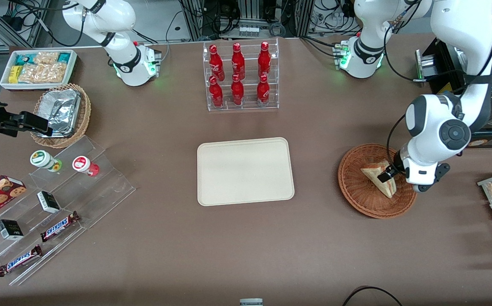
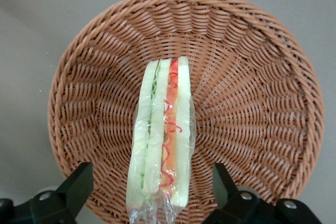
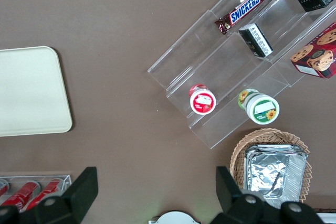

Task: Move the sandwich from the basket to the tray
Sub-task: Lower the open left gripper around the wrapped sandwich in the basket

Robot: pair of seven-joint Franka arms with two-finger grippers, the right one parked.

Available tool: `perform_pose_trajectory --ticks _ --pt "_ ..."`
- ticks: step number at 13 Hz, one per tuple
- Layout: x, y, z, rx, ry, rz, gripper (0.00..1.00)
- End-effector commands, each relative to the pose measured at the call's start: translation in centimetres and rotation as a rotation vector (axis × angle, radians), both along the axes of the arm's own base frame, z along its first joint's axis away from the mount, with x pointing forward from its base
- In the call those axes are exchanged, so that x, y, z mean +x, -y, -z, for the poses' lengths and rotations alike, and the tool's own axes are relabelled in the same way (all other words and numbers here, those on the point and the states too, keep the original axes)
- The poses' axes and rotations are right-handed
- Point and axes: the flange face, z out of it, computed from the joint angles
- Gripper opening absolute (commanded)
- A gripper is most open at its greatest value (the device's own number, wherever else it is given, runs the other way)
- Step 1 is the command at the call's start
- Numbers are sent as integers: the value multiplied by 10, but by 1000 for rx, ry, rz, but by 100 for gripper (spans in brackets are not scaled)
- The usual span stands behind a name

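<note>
The sandwich (image 2: 161, 140) lies in the basket (image 2: 252, 66), resting on one edge with its bread faces nearly upright, its cut edge with green and red filling layers turned up toward the gripper (image 2: 152, 192). That gripper hangs just above the sandwich with its two fingers (image 2: 79, 182) spread wide, one on each side of the wedge and holding nothing. In the front view the gripper (image 1: 388, 173) sits over the basket (image 1: 356, 187) toward the working arm's end of the table, with the tray (image 1: 212, 191) well apart near the middle. The sandwich (image 1: 380, 178) looks light and soft, and its clear wrap is likely slippery and loose at the end. A grip across the two bread faces, at the thick middle of the wedge, seems best; a hard squeeze could crush it, and pinching only the wrap could let it slide out.
</note>
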Motion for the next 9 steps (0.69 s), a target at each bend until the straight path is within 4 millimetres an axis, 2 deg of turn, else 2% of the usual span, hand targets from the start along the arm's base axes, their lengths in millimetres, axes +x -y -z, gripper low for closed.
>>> perform_pose_trajectory --ticks 1,8,9 --pt "-12 4 2 -22 23 -33 100" --pt "-19 3 36 -33 39 -47 98" --pt "-19 2 41 -33 37 -48 95"
